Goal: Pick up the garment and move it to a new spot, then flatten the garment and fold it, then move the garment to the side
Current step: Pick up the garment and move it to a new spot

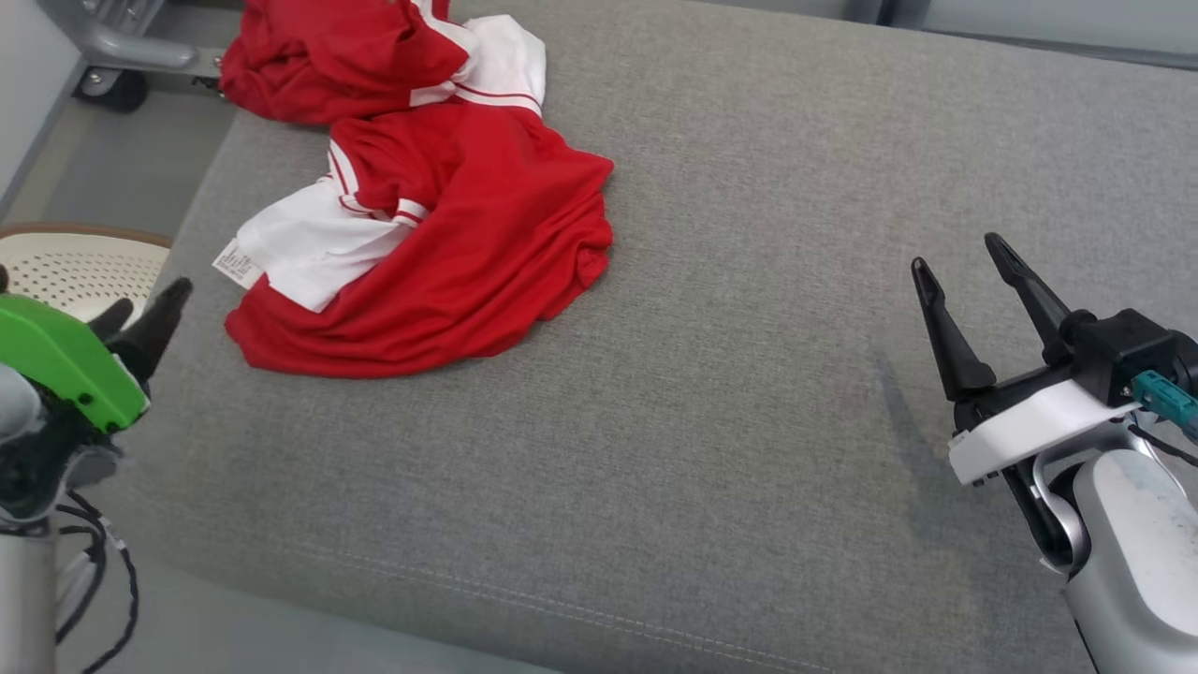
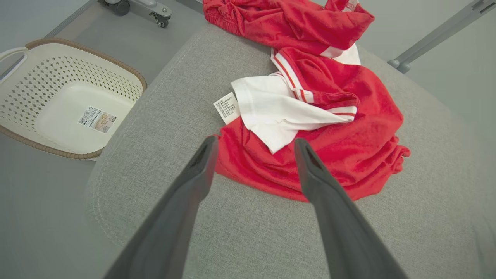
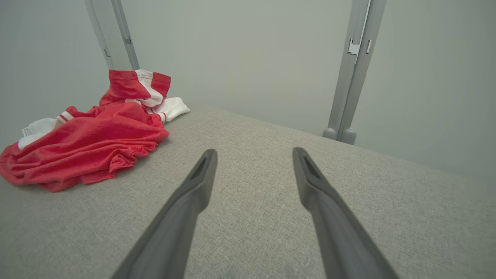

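Head view shows you the garment, a red and white sports shirt, lying crumpled on the grey cushion at about 11 o'clock of the picture. It is not flattened and not folded: the red cloth is bunched in many wrinkles, and a white part with red stripes lies across its middle. Its far end reaches the far edge of the cushion near 11 o'clock. A small white care label sticks out at the 9 o'clock side of the garment and lies flat on the cushion.

Your left gripper, the one with the green cover, is at 8 o'clock, near the garment, with its two dark fingers spread apart and nothing between them. In the left wrist view the fingertips point at the near red hem; I cannot tell if they touch the cloth.

Your right gripper is at 4 o'clock, well apart from the garment, over bare cushion. Its jaws also stand wide and it holds nothing.

Further out, a cream basket with small holes stands on the floor at 9 o'clock, beside the left edge of the cushion. A grey frame on a black wheel is at 11 o'clock.
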Tool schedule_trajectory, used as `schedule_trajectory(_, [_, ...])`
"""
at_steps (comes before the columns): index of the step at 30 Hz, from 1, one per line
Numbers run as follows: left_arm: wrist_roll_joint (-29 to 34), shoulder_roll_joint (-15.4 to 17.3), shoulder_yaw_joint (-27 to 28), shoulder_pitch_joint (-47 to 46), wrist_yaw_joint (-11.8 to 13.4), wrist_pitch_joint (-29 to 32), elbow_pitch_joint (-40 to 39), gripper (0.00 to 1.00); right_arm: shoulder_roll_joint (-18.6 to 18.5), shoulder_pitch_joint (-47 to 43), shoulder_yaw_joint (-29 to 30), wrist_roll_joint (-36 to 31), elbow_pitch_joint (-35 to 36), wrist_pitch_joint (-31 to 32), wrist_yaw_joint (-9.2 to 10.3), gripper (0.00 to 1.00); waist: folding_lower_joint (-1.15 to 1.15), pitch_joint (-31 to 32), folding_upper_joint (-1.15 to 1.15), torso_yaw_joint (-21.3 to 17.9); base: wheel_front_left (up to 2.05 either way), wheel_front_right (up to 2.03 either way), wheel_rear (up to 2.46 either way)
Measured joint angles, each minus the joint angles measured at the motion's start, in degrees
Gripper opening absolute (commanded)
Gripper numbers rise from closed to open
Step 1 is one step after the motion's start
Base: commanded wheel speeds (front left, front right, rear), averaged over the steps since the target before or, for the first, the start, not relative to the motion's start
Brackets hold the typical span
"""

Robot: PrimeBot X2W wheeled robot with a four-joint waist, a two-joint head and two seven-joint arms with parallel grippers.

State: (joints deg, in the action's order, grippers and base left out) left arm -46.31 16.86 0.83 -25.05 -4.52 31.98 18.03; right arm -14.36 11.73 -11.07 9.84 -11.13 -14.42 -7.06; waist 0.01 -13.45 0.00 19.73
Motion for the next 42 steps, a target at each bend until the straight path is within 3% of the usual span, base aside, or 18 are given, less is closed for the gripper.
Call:
schedule_trajectory(3, [-0.6, 2.4, 0.9, -2.0, 0.0, 2.9, -0.1, 1.0, -0.1, 1.3, -0.2, 0.0, 0.4, 0.0, 0.0, 1.0, 0.0, -2.0, 0.0, -2.0, 0.0, 0.0, 0.0])
schedule_trajectory(15, [-3.9, 6.1, 3.0, -8.6, 0.7, 10.3, -2.9, 1.0, -0.3, 10.2, -0.1, 0.1, 2.7, 0.0, -0.01, 1.0, 0.0, -11.2, 0.0, -9.7, 0.0, 0.0, 0.0])
schedule_trajectory(31, [-3.1, 5.6, 1.7, -9.9, 2.4, 11.8, 1.8, 1.0, -0.8, 13.9, 1.4, 0.2, 2.0, 0.0, -0.01, 1.0, 0.0, -19.4, 0.0, -16.1, 0.0, 0.0, 0.0])
schedule_trajectory(32, [-3.1, 5.6, 1.6, -10.1, 2.4, 11.8, 2.1, 0.91, -0.7, 14.0, 1.4, 0.2, 1.7, 0.0, -0.01, 1.0, 0.0, -19.4, 0.0, -16.2, 0.0, 0.0, 0.0])
schedule_trajectory(34, [-3.4, 5.4, 1.5, -10.3, 2.4, 11.8, 2.5, 0.0, -0.6, 14.0, 1.4, 0.2, 1.3, 0.0, -0.01, 1.0, 0.0, -19.3, 0.0, -16.4, 0.0, 0.0, 0.0])
schedule_trajectory(39, [-5.9, 3.1, 0.3, -10.3, 0.5, 12.8, 2.7, 0.0, -0.3, 14.0, 1.4, 0.2, 0.4, 0.0, -0.01, 1.0, 0.0, -18.2, 0.0, -16.4, 0.0, 0.0, 0.0])
schedule_trajectory(42, [-10.6, -0.7, -0.7, -10.2, -0.9, 14.4, 1.1, 0.0, 0.0, 13.9, 1.4, 0.3, -0.2, 0.0, -0.01, 1.0, 0.0, -17.3, 0.0, -16.5, 0.0, 0.0, 0.0])
